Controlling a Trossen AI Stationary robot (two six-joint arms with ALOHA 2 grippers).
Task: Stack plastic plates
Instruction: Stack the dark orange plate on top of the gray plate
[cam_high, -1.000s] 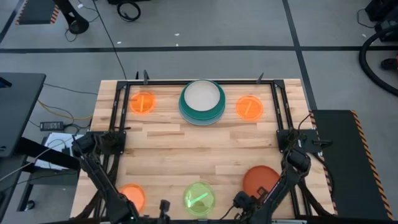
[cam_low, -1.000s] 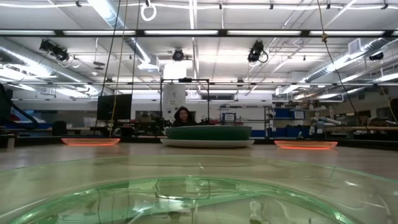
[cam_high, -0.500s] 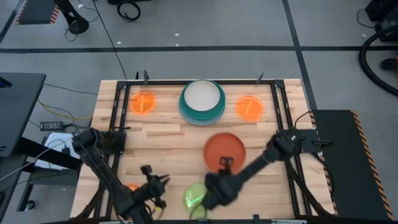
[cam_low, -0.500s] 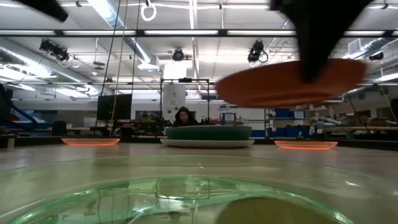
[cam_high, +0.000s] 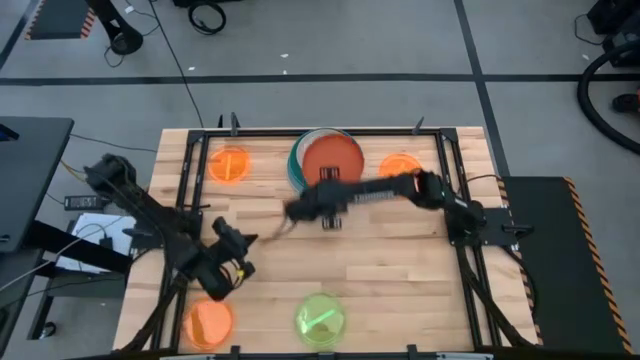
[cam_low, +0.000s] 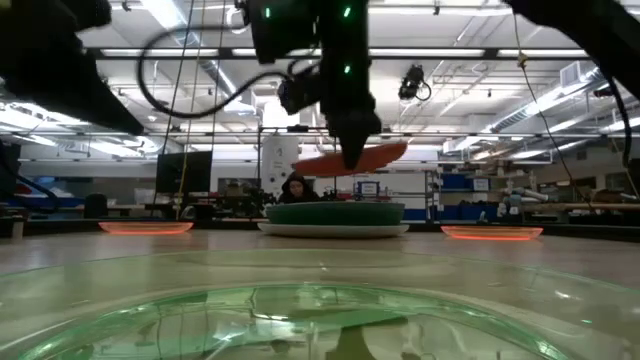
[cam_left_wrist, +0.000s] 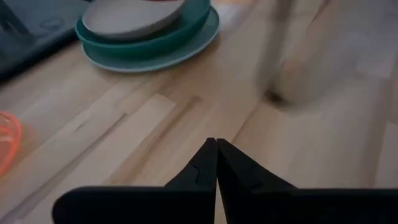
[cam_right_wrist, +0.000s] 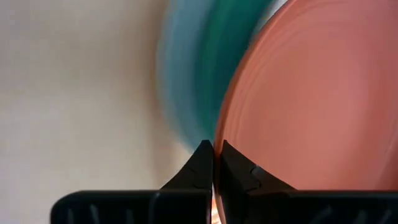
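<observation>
High view: my right gripper holds the red plate above the stack at the table's far edge. Low view: the plate hangs tilted, clear of the stack. Right wrist view: fingers pinch its rim; releasing tilted could slide it off. Left gripper is still moving, closed, empty.

Plate layout on the wooden table

The stack of large opaque plates sat at the far centre, with the red-orange round plastic plate held above it. Small translucent orange plates lay at far left, far right and near left; the translucent lime green plate lay at near centre.
</observation>
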